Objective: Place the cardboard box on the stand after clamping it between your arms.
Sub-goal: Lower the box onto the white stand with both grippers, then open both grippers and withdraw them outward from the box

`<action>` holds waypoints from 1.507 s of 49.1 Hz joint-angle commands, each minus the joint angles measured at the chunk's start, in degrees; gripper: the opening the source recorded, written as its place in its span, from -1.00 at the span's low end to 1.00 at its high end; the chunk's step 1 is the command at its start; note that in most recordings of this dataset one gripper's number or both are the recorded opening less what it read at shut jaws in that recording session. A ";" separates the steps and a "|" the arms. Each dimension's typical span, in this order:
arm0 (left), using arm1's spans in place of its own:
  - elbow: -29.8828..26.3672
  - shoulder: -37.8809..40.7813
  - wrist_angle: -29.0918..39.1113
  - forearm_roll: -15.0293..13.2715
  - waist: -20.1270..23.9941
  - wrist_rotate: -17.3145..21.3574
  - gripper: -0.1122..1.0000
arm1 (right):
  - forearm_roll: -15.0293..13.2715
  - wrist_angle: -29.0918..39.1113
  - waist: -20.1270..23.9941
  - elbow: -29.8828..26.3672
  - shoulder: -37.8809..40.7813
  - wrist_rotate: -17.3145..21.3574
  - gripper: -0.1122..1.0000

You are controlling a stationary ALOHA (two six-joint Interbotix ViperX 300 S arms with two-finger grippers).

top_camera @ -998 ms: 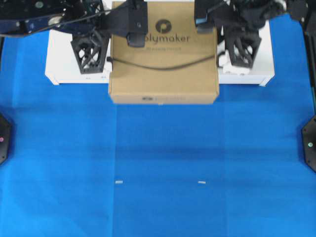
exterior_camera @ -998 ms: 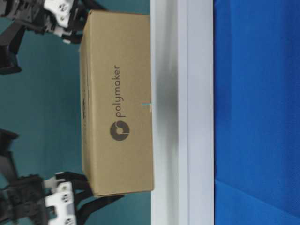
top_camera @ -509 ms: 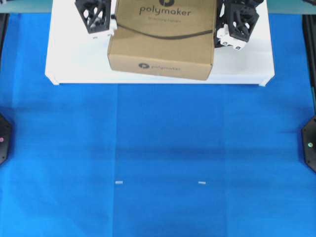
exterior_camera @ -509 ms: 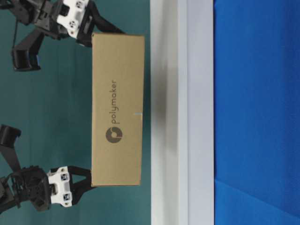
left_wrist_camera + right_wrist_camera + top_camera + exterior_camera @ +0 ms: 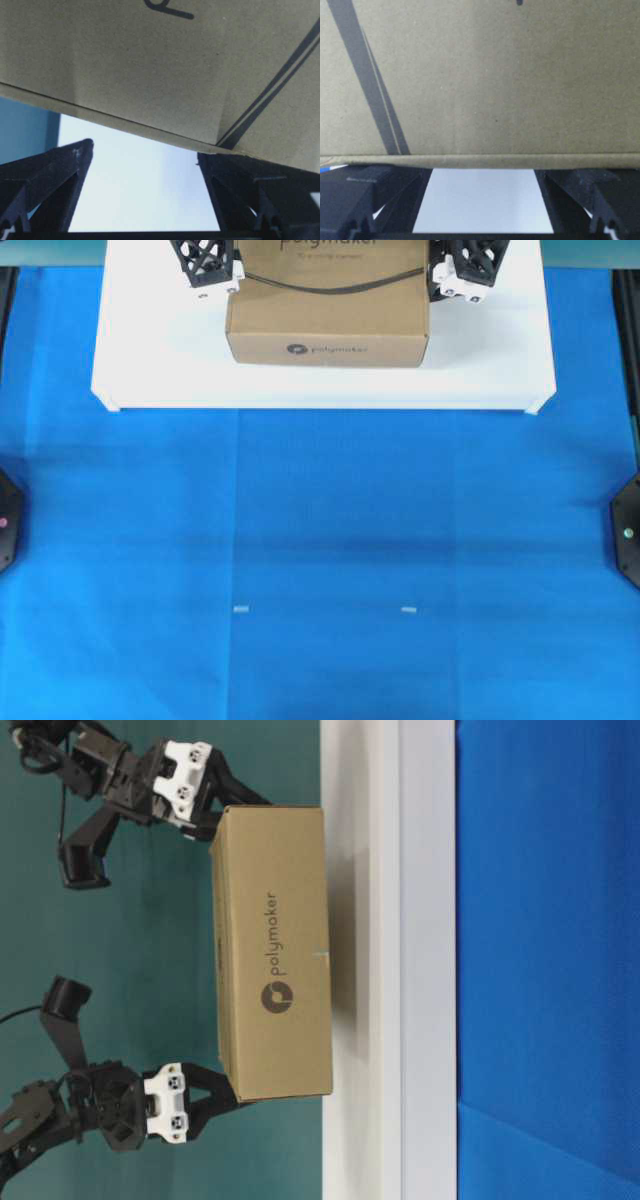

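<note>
The brown cardboard box (image 5: 328, 302) with the polymaker logo is held level over the back middle of the white stand (image 5: 320, 385). In the table-level view its underside (image 5: 322, 950) is at the stand's top (image 5: 365, 960); I cannot tell if they touch. My left gripper (image 5: 210, 262) presses its open fingertips on the box's left side, and my right gripper (image 5: 463, 267) presses on the right side. Both also show in the table-level view, at the top and bottom (image 5: 228, 808). Each wrist view shows the box wall (image 5: 150, 65) (image 5: 485, 80) just ahead of the spread fingers (image 5: 60, 170) (image 5: 570, 195).
A blue cloth (image 5: 320, 560) covers the table in front of the stand, with two small white marks (image 5: 241, 608) on it. Black arm bases sit at the left edge (image 5: 6, 520) and right edge (image 5: 628, 535). A teal wall (image 5: 120, 960) is behind the stand.
The box, clamped between both grippers, has moved back over the stand and come down towards its top. Both arms went with it.
</note>
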 commanded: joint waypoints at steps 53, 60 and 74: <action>11.43 -2.55 -17.67 -1.49 -2.90 -3.16 0.70 | 7.82 -9.67 3.78 6.42 0.97 -6.42 0.99; 13.10 -4.22 -17.84 -1.49 -2.20 -2.90 0.70 | 7.73 -9.05 2.55 6.94 0.62 -6.42 0.99; 14.33 -5.45 -18.19 -1.49 -0.53 -2.37 0.70 | 7.47 -9.23 -0.53 9.58 -1.14 -6.33 0.99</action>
